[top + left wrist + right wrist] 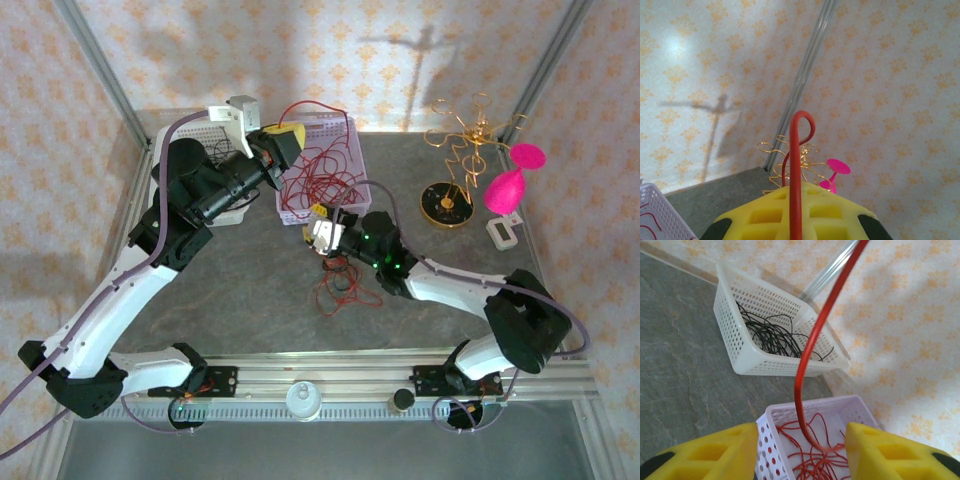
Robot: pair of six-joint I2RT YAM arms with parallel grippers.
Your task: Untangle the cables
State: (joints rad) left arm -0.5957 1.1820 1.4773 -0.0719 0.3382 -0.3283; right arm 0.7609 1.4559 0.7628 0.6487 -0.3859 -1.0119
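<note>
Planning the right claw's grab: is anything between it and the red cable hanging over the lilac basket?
Nothing visible. The red cable hangs beyond the open right claw, above the lilac basket.

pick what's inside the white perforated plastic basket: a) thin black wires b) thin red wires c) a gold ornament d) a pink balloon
a: the white perforated plastic basket holds a tangle of thin black wires; the thin red wires lie in the lilac plastic basket.

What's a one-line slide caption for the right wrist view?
Open right gripper faces a red cable running into the lilac basket of red cables; white basket beyond holds black cables.
</note>
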